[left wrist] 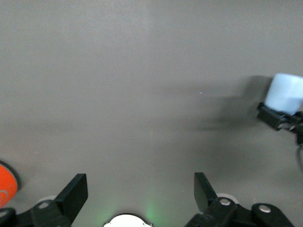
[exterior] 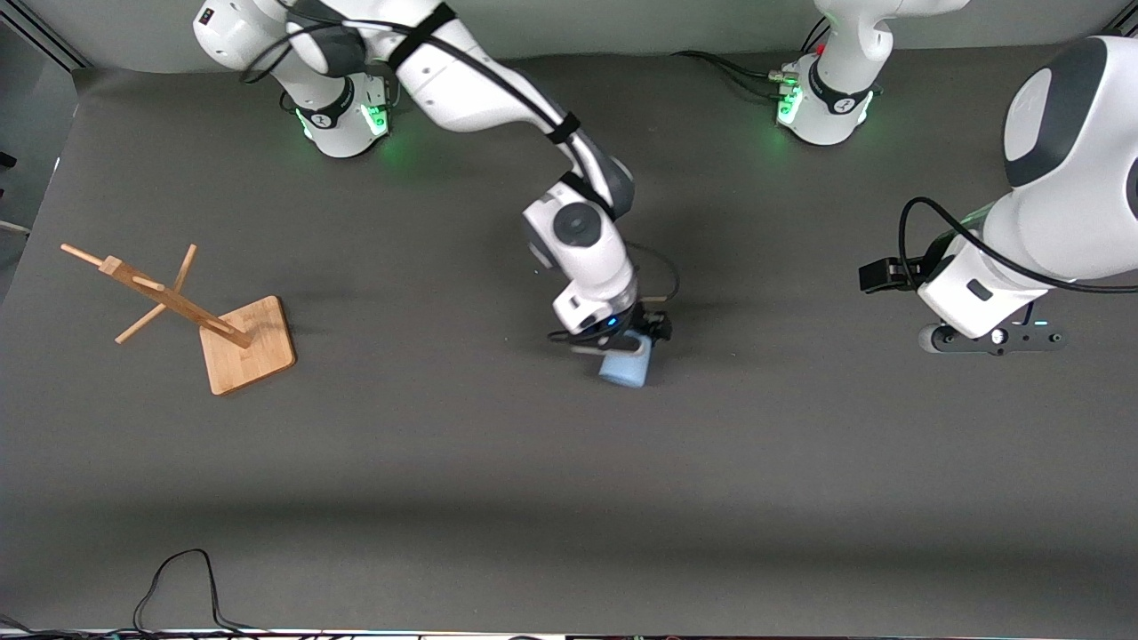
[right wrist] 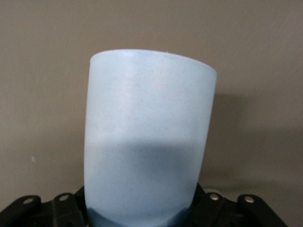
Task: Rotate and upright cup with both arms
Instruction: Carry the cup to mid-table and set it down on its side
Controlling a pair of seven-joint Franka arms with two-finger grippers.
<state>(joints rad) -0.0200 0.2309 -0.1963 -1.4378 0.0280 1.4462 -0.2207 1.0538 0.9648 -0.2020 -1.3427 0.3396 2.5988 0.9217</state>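
Observation:
The light-blue cup (exterior: 625,366) is in the middle of the table, held at its closed end by my right gripper (exterior: 627,342), which is shut on it. The cup's open end points away from the gripper and fills the right wrist view (right wrist: 147,137). It sits low at the table; I cannot tell whether it touches. My left gripper (exterior: 994,340) hangs over the left arm's end of the table, apart from the cup. Its fingers (left wrist: 75,194) stand wide open and empty. The left wrist view also shows the cup (left wrist: 284,92) farther off.
A wooden rack (exterior: 244,347) with a square base and pegs stands toward the right arm's end of the table. An orange object (left wrist: 5,184) shows at the edge of the left wrist view. A black cable (exterior: 178,578) lies at the table's front edge.

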